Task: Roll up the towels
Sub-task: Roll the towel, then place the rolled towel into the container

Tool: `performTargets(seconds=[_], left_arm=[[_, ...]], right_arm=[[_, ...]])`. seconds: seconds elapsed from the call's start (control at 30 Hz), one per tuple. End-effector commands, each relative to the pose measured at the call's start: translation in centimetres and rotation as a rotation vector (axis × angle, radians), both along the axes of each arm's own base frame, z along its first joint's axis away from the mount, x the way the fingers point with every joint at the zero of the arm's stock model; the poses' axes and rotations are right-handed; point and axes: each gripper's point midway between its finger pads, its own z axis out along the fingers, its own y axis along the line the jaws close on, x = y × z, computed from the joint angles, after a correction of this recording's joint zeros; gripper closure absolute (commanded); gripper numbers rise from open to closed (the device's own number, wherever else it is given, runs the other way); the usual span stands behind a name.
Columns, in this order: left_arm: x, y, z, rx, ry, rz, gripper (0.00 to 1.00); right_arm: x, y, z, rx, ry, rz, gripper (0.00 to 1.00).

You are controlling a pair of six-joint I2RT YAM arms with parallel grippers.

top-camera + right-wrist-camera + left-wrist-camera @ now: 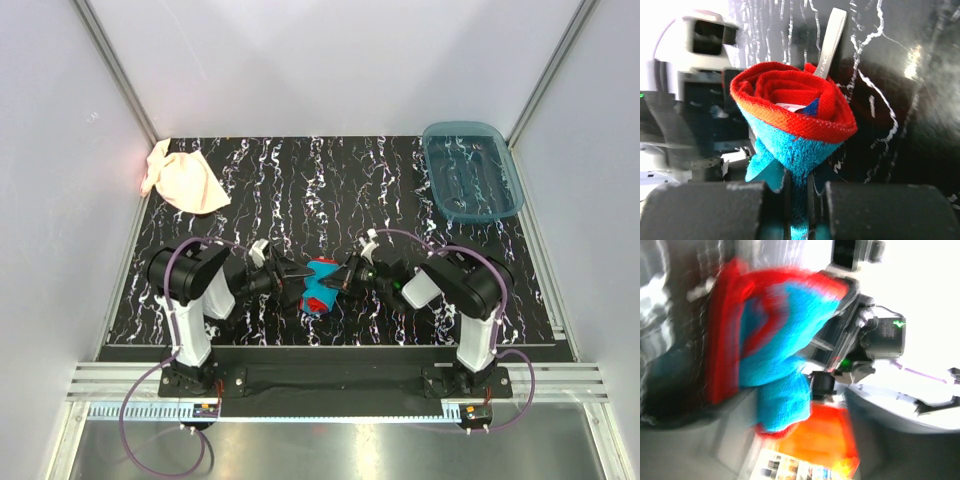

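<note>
- Two towels are seen, and only the blue one is to be rolled.
- Nearest the arm bases, the blue towel (320,288) is held by the right claw, near the front middle of the bench (330,190). Whether it touches the bench cannot be told.
- It is wound into a tight coil, with the red edging spiralled at its end, as shown in the right wrist view. This roll is judged nearly done, with little more than setting it down left.
- The right claw (799,200) is closed almost fully, and a tail of the blue towel is pinched between its pads.
- The left claw (288,282) is placed at the other side of the roll. Its own view is blurred, but it stands wide open, and nothing is gripped.
- Farther back, at the far left corner, the peach towel (185,180) is seen crumpled and unrolled, well apart from both claws. It is judged no part of the work.
- At the far right corner, a blue plastic tray (472,172) is seen.
</note>
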Motion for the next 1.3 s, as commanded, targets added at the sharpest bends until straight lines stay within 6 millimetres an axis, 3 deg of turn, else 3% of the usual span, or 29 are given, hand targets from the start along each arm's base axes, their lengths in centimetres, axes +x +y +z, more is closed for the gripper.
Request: performTargets(seconds=[0.0, 0.1, 0.2, 0.23, 0.3, 0.33, 0.37, 0.43, 0.47, 0.5, 0.53, 0.57, 0.6, 0.67, 0.7, 0.73, 0.77, 0.8, 0.83, 0.9, 0.93, 0.97, 1.03, 1.07, 1.1, 1.13, 1.17, 1.23, 1.27], left_arm=[[1.5, 0.6, 2.5, -0.065, -0.106, 0.087, 0.01], [1.2, 0.7, 3.7, -0.077, -0.133, 0.088, 0.01], [1.0, 0.8, 5.1, -0.089, -0.165, 0.092, 0.01], [1.0, 0.8, 6.0, -0.094, -0.185, 0.093, 0.01], [1.1, 0.9, 6.9, -0.099, -0.210, 0.100, 0.01], [1.1, 0.9, 8.3, -0.112, -0.254, 0.096, 0.01], [1.3, 0.8, 8.1, -0.089, -0.250, 0.092, 0.01], [1.4, 0.7, 10.1, -0.081, -0.326, 0.087, 0.01], [1.8, 0.6, 9.2, -0.018, -0.306, 0.078, 0.01], [1.9, 0.7, 10.7, -0.007, -0.367, 0.085, 0.01], [1.9, 1.0, 8.9, 0.087, -0.335, 0.070, 0.01], [2.5, 0.9, 10.2, 0.116, -0.381, 0.070, 0.01], [2.8, 1.3, 11.8, 0.146, -0.441, 0.091, 0.01], [2.9, 1.8, 11.8, 0.263, -0.467, 0.076, 0.01], [2.9, 2.2, 12.8, 0.284, -0.504, 0.090, 0.01], [2.7, 2.6, 12.1, 0.332, -0.494, 0.075, 0.01], [2.8, 2.6, 12.8, 0.338, -0.514, 0.074, 0.01], [2.5, 2.6, 13.2, 0.338, -0.526, 0.067, 0.01], [2.2, 2.7, 12.6, 0.355, -0.513, 0.055, 0.01], [1.8, 2.9, 12.4, 0.354, -0.516, 0.055, 0.01], [1.6, 3.0, 12.3, 0.353, -0.516, 0.056, 0.01], [1.3, 3.1, 11.6, 0.361, -0.503, 0.054, 0.01], [1.1, 3.3, 11.3, 0.368, -0.509, 0.061, 0.01], [0.9, 3.4, 11.0, 0.373, -0.508, 0.055, 0.01], [0.9, 3.4, 10.9, 0.376, -0.509, 0.054, 0.01], [0.8, 3.4, 10.6, 0.385, -0.506, 0.046, 0.01], [0.9, 3.5, 10.4, 0.393, -0.504, 0.044, 0.01], [0.8, 3.5, 10.1, 0.404, -0.503, 0.034, 0.01], [0.9, 3.6, 9.9, 0.410, -0.500, 0.033, 0.01]], right_arm=[[0.0, 0.4, 2.5, -0.007, -0.052, 0.015, 1.00], [0.8, -1.0, 3.9, -0.129, -0.075, -0.029, 1.00], [3.5, -3.3, 8.2, -0.227, -0.132, -0.127, 1.00], [5.1, -5.0, 9.2, -0.267, -0.158, -0.181, 1.00], [6.0, -7.7, 10.6, -0.334, -0.134, -0.235, 1.00], [7.3, -8.7, 12.6, -0.339, -0.156, -0.271, 1.00], [8.3, -11.4, 12.9, -0.389, -0.138, -0.323, 1.00], [10.7, -13.7, 15.8, -0.391, -0.169, -0.392, 1.00], [12.1, -16.6, 15.8, -0.418, -0.140, -0.451, 1.00], [13.6, -17.8, 17.8, -0.392, -0.158, -0.480, 1.00], [14.8, -19.0, 17.8, -0.391, -0.143, -0.500, 1.00], [16.4, -22.4, 18.2, -0.388, -0.121, -0.577, 1.00], [18.0, -23.8, 20.2, -0.364, -0.146, -0.615, 1.00], [20.6, -26.9, 19.8, -0.318, -0.094, -0.671, 1.00], [22.2, -29.4, 21.6, -0.283, -0.123, -0.717, 1.00], [23.4, -30.8, 22.0, -0.251, -0.119, -0.747, 1.00], [25.3, -32.1, 20.8, -0.232, -0.100, -0.768, 1.00], [26.8, -34.3, 22.6, -0.196, -0.134, -0.803, 1.00], [28.9, -35.4, 21.3, -0.160, -0.121, -0.826, 1.00], [31.4, -37.3, 22.4, -0.111, -0.160, -0.858, 1.00], [32.4, -38.5, 22.1, -0.082, -0.147, -0.888, 1.00], [34.4, -39.4, 20.3, -0.059, -0.159, -0.901, 1.00], [36.7, -40.3, 20.4, -0.017, -0.187, -0.923, 1.00], [38.1, -40.7, 17.5, -0.016, -0.163, -0.925, 1.00], [39.3, -41.5, 18.0, -0.020, -0.183, -0.952, 1.00], [40.0, -41.7, 17.0, -0.021, -0.166, -0.962, 1.00], [40.7, -42.3, 14.5, -0.035, -0.134, -0.978, 1.00], [41.8, -43.5, 14.0, -0.069, -0.148, -1.024, 1.00], [42.0, -43.8, 11.5, -0.096, -0.088, -1.034, 1.00]])
